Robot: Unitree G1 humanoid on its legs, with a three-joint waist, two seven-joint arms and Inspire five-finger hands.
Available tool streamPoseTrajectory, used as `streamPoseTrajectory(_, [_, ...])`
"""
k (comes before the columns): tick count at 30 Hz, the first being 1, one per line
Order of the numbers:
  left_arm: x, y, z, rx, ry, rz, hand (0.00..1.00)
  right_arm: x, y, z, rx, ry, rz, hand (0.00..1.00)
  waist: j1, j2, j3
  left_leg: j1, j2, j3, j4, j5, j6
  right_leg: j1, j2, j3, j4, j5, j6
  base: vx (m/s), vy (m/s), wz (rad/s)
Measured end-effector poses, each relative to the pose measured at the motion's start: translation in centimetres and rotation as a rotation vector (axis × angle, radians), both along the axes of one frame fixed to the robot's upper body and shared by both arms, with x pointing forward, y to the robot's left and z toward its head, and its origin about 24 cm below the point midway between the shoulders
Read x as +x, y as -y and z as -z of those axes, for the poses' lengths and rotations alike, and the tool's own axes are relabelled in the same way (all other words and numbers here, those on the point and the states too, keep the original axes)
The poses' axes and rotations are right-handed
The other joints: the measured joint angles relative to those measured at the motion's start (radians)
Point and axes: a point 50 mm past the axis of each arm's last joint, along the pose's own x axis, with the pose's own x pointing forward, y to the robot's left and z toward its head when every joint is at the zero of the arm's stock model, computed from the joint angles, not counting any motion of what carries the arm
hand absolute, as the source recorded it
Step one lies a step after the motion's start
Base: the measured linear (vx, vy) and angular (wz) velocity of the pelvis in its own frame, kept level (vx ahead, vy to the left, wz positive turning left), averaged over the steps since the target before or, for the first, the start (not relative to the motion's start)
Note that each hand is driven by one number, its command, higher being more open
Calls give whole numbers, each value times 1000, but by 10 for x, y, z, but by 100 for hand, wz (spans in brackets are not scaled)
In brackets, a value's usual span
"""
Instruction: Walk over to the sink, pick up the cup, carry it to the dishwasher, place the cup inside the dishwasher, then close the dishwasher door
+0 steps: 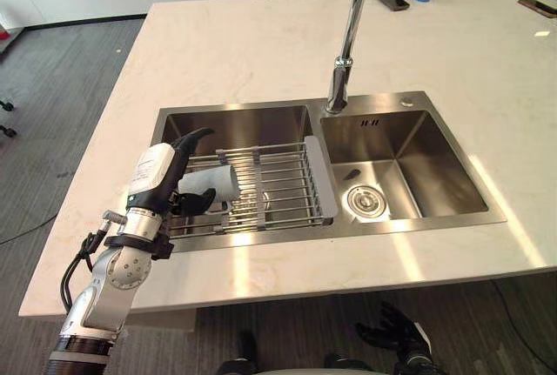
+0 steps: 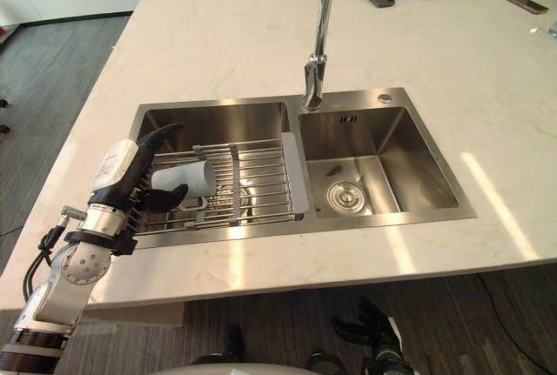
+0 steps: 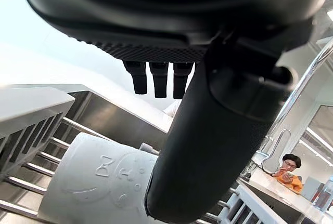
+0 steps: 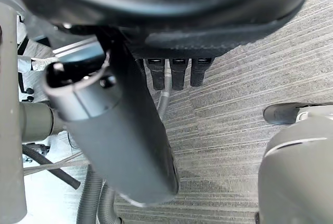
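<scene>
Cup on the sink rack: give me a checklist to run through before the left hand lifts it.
1. Cup reachable: ok, it lies on its side on the rack over the left basin.
2. Left hand at the cup: ok, thumb on its near side, fingers on the far side.
3. Grip closed: not ok, the fingers look straight in the left wrist view.
4. Way up: ok, the faucet stands off to the cup's right.
5. Right hand out of the way: ok, open, low beneath the counter edge.
6. Cup empty: cannot tell.
</scene>
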Motion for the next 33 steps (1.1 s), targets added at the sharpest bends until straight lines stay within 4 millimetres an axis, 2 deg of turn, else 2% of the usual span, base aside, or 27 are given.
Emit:
streamPoseTrajectory(11, [3,-3,29,62,-178,24,90,7,-4,-1,-8,4,-49,90,-1,-1,-1,1,2,17,-5,-2,-2,4,2,18,-27,17,0,-2,4,-4])
streamPoseTrajectory(14, [9,-8,28,82,-194,12,90,8,-5,-1,-3,5,-59,90,0,-2,-1,1,4,20,-6,-2,-2,6,4,21,-35,22,0,-9,-3,-4])
streamPoseTrajectory(15, [12,-12,29,88,-206,-4,30,10,-5,-1,1,8,-63,90,-1,-2,-1,1,4,23,-6,-3,-2,7,4,24,-38,24,0,-5,1,-5])
streamPoseTrajectory(23, [32,-18,12,123,-189,-25,30,9,-5,-1,11,-2,-71,90,-4,-3,-2,1,4,27,-6,-5,-3,8,3,26,-45,27,1,-1,0,-1])
streamPoseTrajectory(33, [33,-18,9,49,-184,-15,30,12,-6,-3,10,13,-74,90,-12,-6,-3,1,3,30,-6,-9,-4,12,3,26,-53,30,1,0,0,0])
